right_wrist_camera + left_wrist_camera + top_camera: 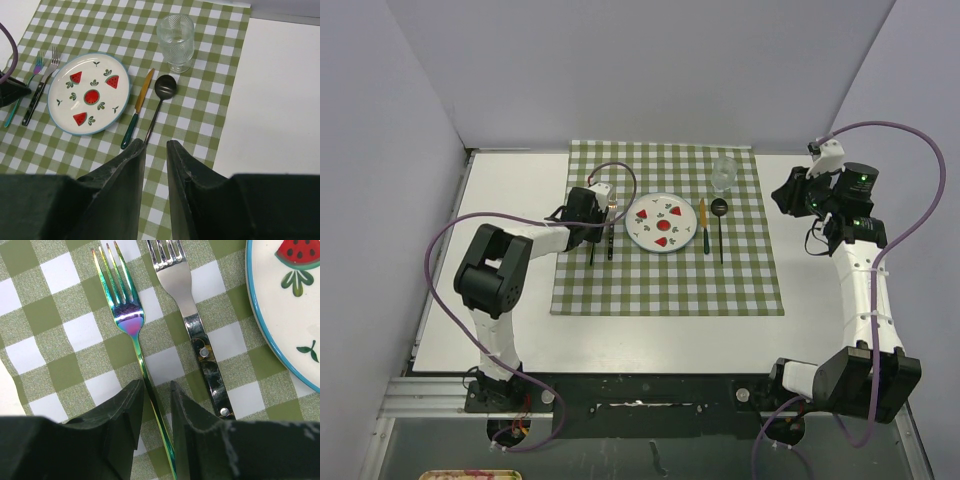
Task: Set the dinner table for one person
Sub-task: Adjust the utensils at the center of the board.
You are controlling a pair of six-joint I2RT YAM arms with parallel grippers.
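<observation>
On the white dinner table (pixel 500 200) lies a green checked cloth (pixel 665 290). A watermelon-print plate (pixel 661 222) sits on it. Left of the plate lie a rainbow fork (pixel 125 315) and a black-handled silver fork (pixel 180 285). On the plate's right are a yellow-and-green knife (pixel 140 100), a dark spoon (pixel 164 87) and a clear glass (pixel 176 37). My left gripper (pixel 156 390) hangs low over the rainbow fork's handle, its jaws slightly apart on either side of it. My right gripper (pixel 156 145) is raised over the bare table right of the cloth, narrowly open and holding nothing.
Grey walls close in the table on three sides. A metal rail (pixel 430 385) runs along the near edge by the arm bases. Purple cables (pixel 620 170) loop from both wrists. Bare white tabletop (pixel 280 100) lies right of the cloth.
</observation>
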